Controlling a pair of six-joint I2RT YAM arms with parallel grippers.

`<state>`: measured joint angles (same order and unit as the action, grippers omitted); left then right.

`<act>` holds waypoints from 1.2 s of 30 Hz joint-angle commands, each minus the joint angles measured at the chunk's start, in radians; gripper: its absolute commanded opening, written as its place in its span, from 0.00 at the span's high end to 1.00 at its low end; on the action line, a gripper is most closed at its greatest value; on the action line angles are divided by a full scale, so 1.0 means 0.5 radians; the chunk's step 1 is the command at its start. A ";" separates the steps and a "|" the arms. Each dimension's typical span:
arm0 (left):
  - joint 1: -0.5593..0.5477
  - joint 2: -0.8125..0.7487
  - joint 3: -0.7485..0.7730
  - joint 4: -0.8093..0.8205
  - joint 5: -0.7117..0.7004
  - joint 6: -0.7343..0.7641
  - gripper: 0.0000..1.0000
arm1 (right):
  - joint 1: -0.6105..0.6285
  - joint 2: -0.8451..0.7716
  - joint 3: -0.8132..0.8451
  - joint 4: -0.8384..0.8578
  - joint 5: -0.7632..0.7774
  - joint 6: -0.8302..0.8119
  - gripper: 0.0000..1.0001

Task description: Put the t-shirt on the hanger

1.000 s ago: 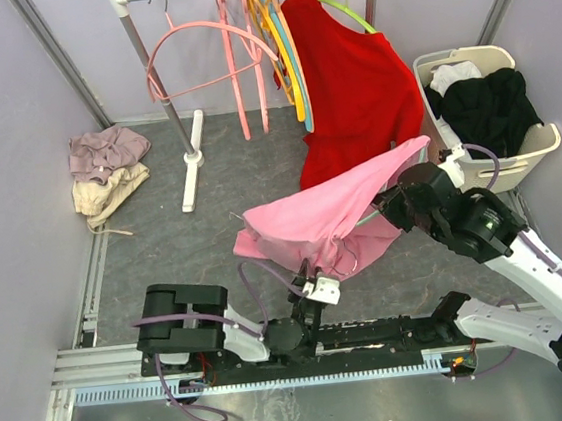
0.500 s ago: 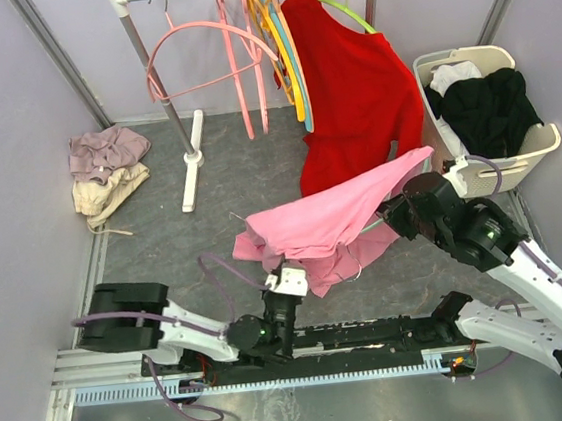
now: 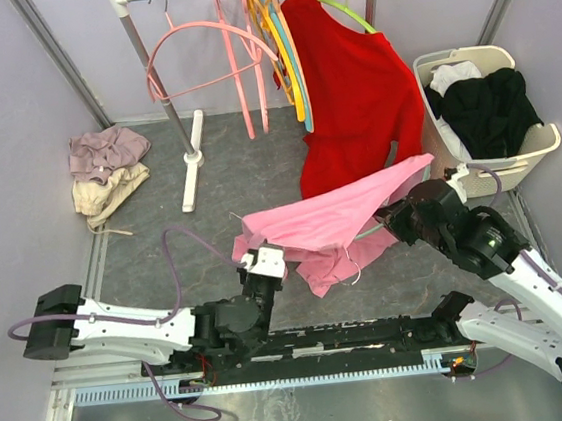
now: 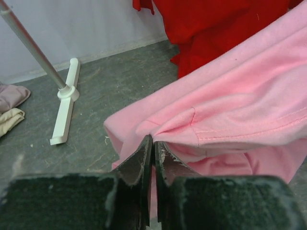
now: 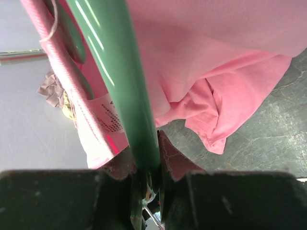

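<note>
Standing here, I see the t-shirt (image 3: 322,221) draped over the hanger (image 5: 115,72) at the middle of the surface, with its lower folds drooping toward 6 o'clock. The right gripper (image 5: 144,163) is clamped on the hanger's green bar, and the left gripper (image 4: 152,143) has its fingers pressed together on a thin fold at the shirt's 9 o'clock edge. That pinch looks shallow to me, so a firm tug might let the cloth slip free. A harder pull could instead drag the whole shirt along the smooth bar and off its end. The hanger might also twist in its narrow grip under the sideways load. Over at 2 o'clock the laundry basket (image 3: 544,146) holds a black garment (image 3: 487,108) and a white one (image 3: 453,75), right beside the work.
</note>
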<state>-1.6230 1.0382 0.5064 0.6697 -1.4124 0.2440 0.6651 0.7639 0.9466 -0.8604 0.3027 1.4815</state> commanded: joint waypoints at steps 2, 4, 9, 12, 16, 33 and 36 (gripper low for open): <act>0.109 -0.022 0.297 -0.672 0.157 -0.246 0.86 | -0.012 -0.026 -0.028 0.122 0.000 0.014 0.99; 0.171 -0.015 0.394 -0.847 0.259 -0.309 0.83 | -0.012 -0.030 -0.040 0.128 -0.006 0.019 0.99; 0.528 0.062 0.765 -1.503 0.652 -0.695 0.69 | -0.013 -0.035 -0.061 0.146 -0.029 0.021 0.99; 0.788 0.214 1.002 -1.889 0.912 -0.872 0.67 | -0.011 -0.023 -0.075 0.166 -0.056 0.025 0.99; 0.936 0.349 1.145 -2.183 1.087 -1.055 0.62 | -0.013 -0.031 -0.106 0.172 -0.068 0.016 0.99; 0.379 -0.395 0.685 -2.048 1.841 -0.931 0.39 | -0.027 0.014 -0.178 0.219 -0.197 -0.052 0.99; 0.292 -0.323 0.661 -2.046 1.660 -0.937 0.38 | -0.026 0.021 -0.165 0.227 -0.235 -0.038 0.99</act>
<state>-1.4231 0.8326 0.8642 -0.4114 -0.5156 -0.2672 0.6540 0.7784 0.8429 -0.8341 0.2276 1.4429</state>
